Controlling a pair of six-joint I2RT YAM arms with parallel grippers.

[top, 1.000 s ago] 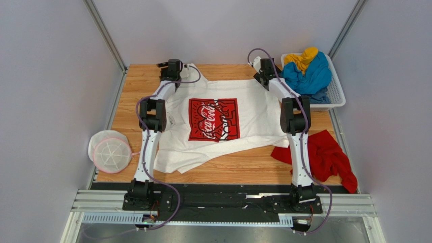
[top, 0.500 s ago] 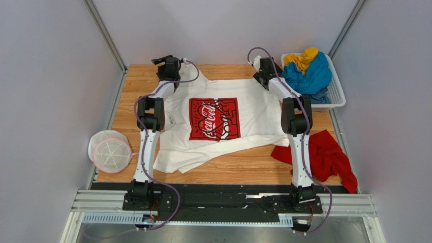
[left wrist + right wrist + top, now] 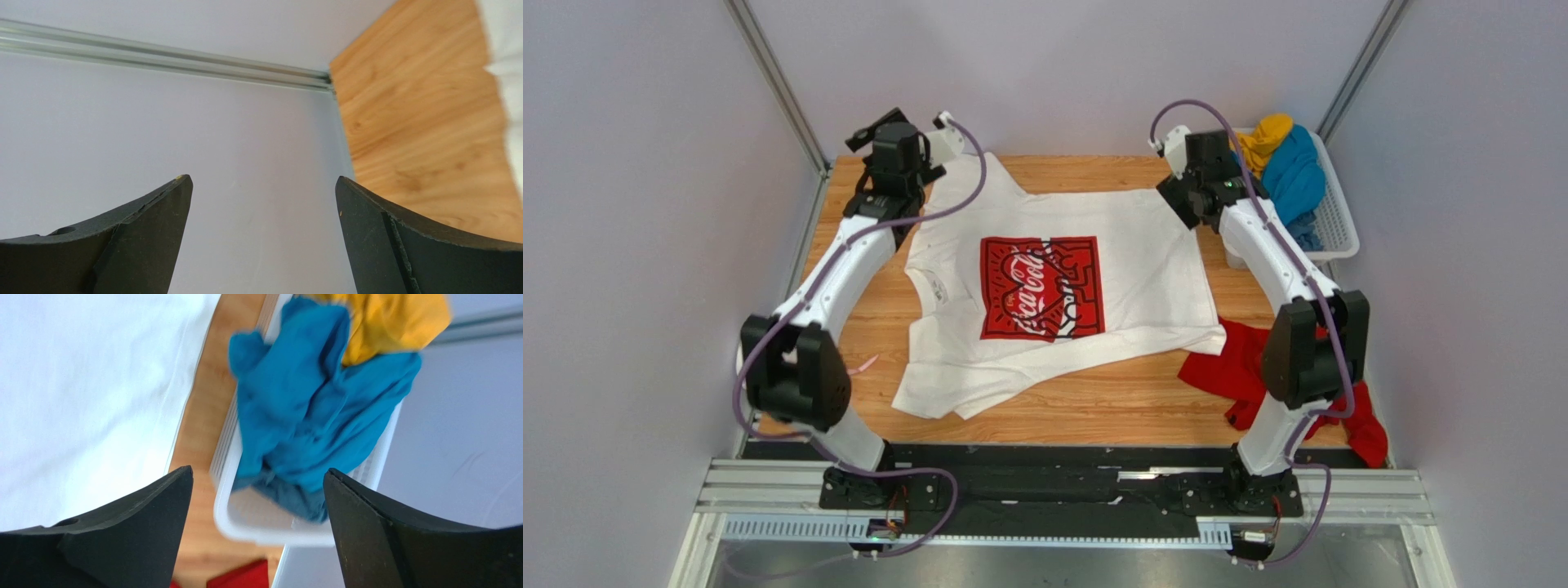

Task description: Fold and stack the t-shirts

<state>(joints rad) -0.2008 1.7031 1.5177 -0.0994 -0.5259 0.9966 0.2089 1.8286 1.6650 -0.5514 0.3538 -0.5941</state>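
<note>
White cloth of the printed t-shirt (image 3: 1063,306) lay spread flat, print up, mid-table (image 3: 1100,410), probably ready for folding its sides in. The left gripper (image 3: 261,184) and right gripper (image 3: 258,471) hung near its far corners, jaws spread and empty. The overhead view showed the red t-shirt (image 3: 1204,368) at near right. The right wrist view showed the blue t-shirt (image 3: 294,416) and yellow t-shirt (image 3: 387,318) heaped in the basket (image 3: 245,527).

A white lattice basket (image 3: 1333,227) (plastic) sits at the wooden table's (image 3: 1100,398) far right corner.
</note>
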